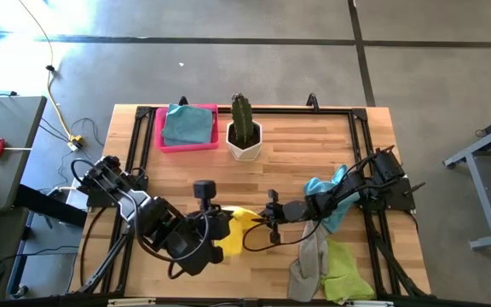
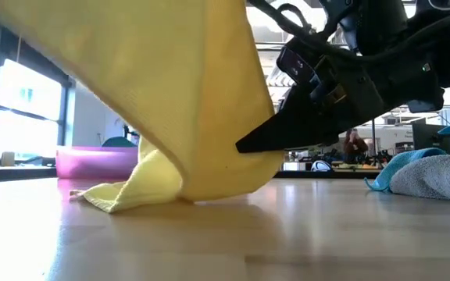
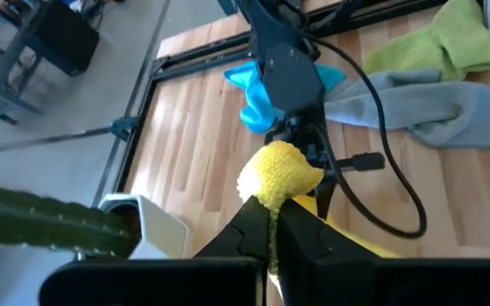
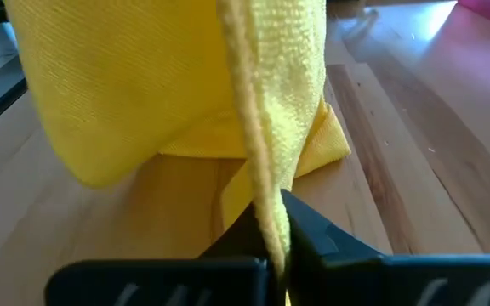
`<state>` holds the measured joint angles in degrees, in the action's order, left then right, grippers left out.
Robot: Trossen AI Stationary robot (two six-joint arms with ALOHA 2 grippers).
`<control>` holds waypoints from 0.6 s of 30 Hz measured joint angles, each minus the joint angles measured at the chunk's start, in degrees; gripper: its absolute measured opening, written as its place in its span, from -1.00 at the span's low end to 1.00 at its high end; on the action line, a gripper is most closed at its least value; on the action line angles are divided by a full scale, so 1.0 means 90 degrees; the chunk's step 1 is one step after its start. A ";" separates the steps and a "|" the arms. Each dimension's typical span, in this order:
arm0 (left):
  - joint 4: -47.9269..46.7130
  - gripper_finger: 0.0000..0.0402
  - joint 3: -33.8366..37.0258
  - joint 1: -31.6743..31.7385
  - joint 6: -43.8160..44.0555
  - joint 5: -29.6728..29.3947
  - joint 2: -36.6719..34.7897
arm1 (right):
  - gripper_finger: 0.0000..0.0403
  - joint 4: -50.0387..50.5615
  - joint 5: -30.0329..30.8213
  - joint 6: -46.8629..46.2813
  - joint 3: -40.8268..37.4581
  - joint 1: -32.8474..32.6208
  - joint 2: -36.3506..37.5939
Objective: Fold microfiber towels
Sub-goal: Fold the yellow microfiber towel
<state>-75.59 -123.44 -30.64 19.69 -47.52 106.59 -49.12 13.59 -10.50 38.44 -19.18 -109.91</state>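
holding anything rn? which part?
Both grip the yellow towel: left gripper and right gripper each pinch an edge, lifting it partly off the table.

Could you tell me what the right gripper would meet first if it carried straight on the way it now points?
Probably the yellow towel that both have pinched: it hangs right in front of the right gripper.
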 joint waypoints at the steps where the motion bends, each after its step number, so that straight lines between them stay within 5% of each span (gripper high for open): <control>1: -0.0121 -1.00 0.0000 -0.0022 0.0139 0.0063 0.0000 | -0.96 -0.0002 0.0036 -0.0021 -0.0001 0.0000 0.0000; 6: -0.0993 -1.00 0.0046 -0.0181 0.1195 0.0805 0.0000 | -0.99 0.0346 0.0183 -0.0219 -0.0005 -0.0011 0.0276; 11: -0.1598 -1.00 0.0405 -0.0326 0.2328 0.0821 0.0007 | -1.00 0.1271 0.0183 -0.0479 0.0024 -0.0069 0.1008; 18: -0.1615 -1.00 0.1384 -0.0306 0.2879 0.0487 0.0011 | -1.00 0.4804 0.0489 -0.0568 0.0996 -0.0353 0.2379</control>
<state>-90.12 -110.99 -33.40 45.60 -43.13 106.68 -5.89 17.99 -15.62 47.40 -22.35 -88.49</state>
